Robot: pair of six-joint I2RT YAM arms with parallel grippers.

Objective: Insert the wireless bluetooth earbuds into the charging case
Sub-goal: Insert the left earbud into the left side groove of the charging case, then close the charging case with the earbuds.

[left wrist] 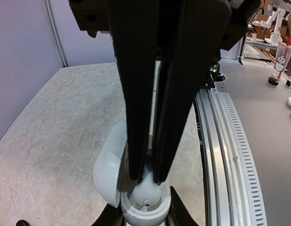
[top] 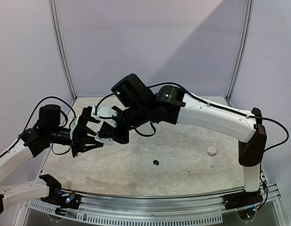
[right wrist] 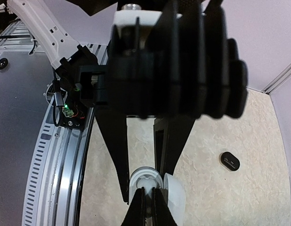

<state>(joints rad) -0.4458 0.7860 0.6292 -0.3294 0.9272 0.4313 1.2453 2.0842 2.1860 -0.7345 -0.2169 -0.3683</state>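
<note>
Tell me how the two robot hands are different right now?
The left gripper grips the open white charging case from both sides; the right gripper is shut, its tips poking down into that case. The left gripper's jaws stand apart around the case; the right gripper's are pressed together. What the right gripper's tips hold, if anything, is hidden. Both are black and meet above the table.

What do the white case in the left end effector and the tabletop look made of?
Small white rounded charging case: likely hard moulded plastic, smooth with a soft sheen. Beige mottled tabletop: stone-patterned, matte; laminate or vinyl perhaps, unclear.
</note>
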